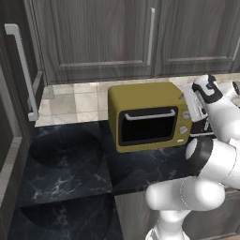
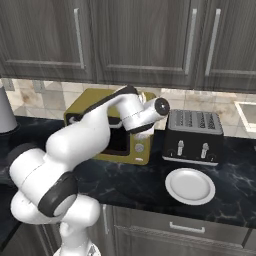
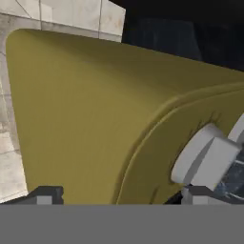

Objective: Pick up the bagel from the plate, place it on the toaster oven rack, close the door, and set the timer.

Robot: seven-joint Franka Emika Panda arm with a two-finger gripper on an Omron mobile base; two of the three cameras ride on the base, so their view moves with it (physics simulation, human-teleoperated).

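The mustard-yellow toaster oven (image 1: 140,96) stands on the dark counter with its door (image 1: 146,129) closed and the silver handle (image 1: 150,116) along the top edge. The rack and the bagel are hidden from sight. My gripper (image 1: 189,104) hovers at the oven's upper right front corner, over the knobs. In the hand view the gripper (image 3: 123,195) is open, its tips wide apart, and a silver knob (image 3: 205,155) sits just above the right fingertip (image 3: 200,193). The white plate (image 2: 190,186) lies bare on the counter in front of the black toaster.
A black slot toaster (image 2: 194,136) stands just right of the oven. Dark wood cabinets (image 1: 93,37) hang above the tiled backsplash. A tall dark panel with a long handle (image 1: 23,70) rises at the left. A grey cylinder (image 2: 6,117) stands at the far left.
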